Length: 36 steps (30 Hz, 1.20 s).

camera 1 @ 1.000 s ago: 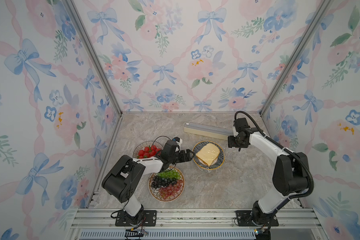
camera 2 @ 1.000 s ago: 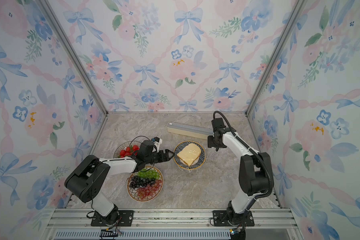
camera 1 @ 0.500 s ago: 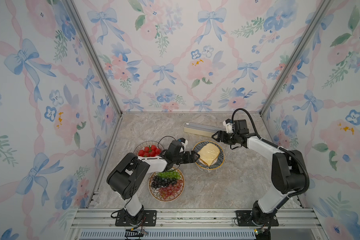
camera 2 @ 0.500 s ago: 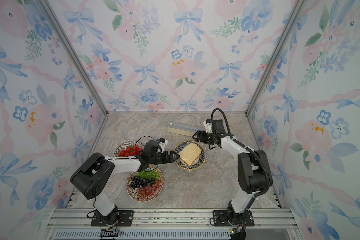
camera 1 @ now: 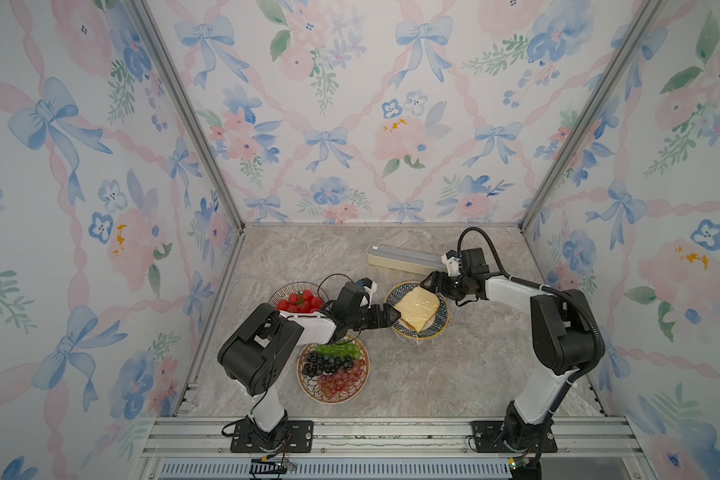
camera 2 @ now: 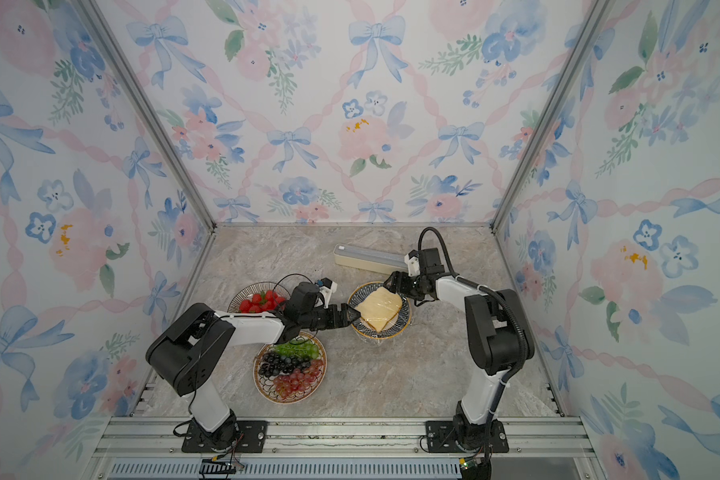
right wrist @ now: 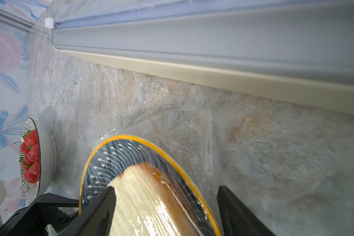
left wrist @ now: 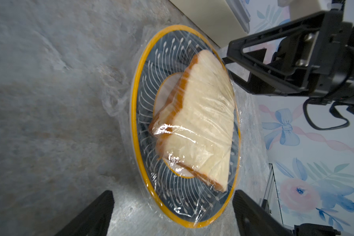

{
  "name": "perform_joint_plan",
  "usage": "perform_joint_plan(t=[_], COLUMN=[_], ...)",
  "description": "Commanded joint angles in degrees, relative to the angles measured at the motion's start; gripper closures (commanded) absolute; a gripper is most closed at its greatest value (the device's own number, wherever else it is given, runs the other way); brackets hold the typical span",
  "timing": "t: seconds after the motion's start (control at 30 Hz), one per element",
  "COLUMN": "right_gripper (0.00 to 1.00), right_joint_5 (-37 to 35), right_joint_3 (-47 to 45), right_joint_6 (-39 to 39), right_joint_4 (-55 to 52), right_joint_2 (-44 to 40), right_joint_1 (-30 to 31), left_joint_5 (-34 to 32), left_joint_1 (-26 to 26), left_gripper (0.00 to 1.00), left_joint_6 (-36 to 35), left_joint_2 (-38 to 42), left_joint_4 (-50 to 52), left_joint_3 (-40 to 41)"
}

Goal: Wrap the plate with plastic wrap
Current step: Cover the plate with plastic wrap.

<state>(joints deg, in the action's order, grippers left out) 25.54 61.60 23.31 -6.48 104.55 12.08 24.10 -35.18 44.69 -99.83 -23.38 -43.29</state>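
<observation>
Grape plate (camera 1: pixel 333 370) nearest. Left end effector (camera 1: pixel 393 316) open, jaws straddling the rim of the plate (left wrist: pixel 132 118), gripping nothing. Plastic wrap (left wrist: pixel 166 130) stretched over bread (left wrist: pixel 211 102) and plate, edges on tabletop (camera 1: pixel 433 374). Right end effector (camera 1: pixel 429 284) open over far rim. Wrap box (camera 1: pixel 391 262) behind.

**Hidden, cropped, blurred**

In both top views you get the plastic wrap (camera 1: pixel 410 337) only as a faint crinkle at the 6 o'clock edge of the plate (camera 1: pixel 444 322); elsewhere it's too thin to trace. The left gripper (camera 1: pixel 393 318) covers the plate's 9 o'clock rim. The left arm (camera 1: pixel 308 328) hides the grape plate (camera 1: pixel 333 400) at 11 o'clock and the strawberry bowl (camera 1: pixel 285 289) at 4 o'clock. The box (camera 1: pixel 400 257) loses its 3 o'clock end behind the right gripper (camera 1: pixel 430 286). Right wrist view: box blurred, right end cropped; a finger (right wrist: pixel 98 214) blocks part of the bread (right wrist: pixel 143 204). Left wrist view: the left gripper's fingers (left wrist: pixel 90 218) are cropped at the base.
</observation>
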Motion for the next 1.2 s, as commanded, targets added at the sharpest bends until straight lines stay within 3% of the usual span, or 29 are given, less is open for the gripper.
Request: perform_joint_plan(t=[0.0,0.13,0.4,0.73,0.9,1.17], right_gripper=[0.20,0.20,0.20,0.10,0.09,0.07], right_joint_5=[2.13,3.49,9.81,1.23,2.26,3.06], right_joint_3=[-2.23,-3.43,-10.34,-8.90,-1.93,6.16], right_joint_6=[2.31,3.55,14.95,4.56,2.76,7.48], right_joint_4=[1.70,3.59,15.03,0.52,1.81,5.51], right_joint_2=[0.39,0.30,-1.30,-11.39,-3.94,8.07], right_joint_1=[0.73,2.12,2.25,-4.32,-2.60,0.67], left_joint_5=[1.60,2.25,2.32,0.93,1.13,1.63], left_joint_1=[-0.77,-1.38,-2.07,-1.43,-1.43,-1.38], left_gripper=[0.07,0.07,0.07,0.06,0.06,0.07], left_joint_6=[0.80,1.27,2.34,2.27,2.16,2.24], left_joint_2=[-1.16,-1.84,-2.15,-0.69,-0.89,-1.22], left_joint_4=[-1.23,-2.08,-4.05,-4.03,-4.04,-4.04], left_joint_3=[-0.57,-0.77,-0.15,0.86,0.68,0.36])
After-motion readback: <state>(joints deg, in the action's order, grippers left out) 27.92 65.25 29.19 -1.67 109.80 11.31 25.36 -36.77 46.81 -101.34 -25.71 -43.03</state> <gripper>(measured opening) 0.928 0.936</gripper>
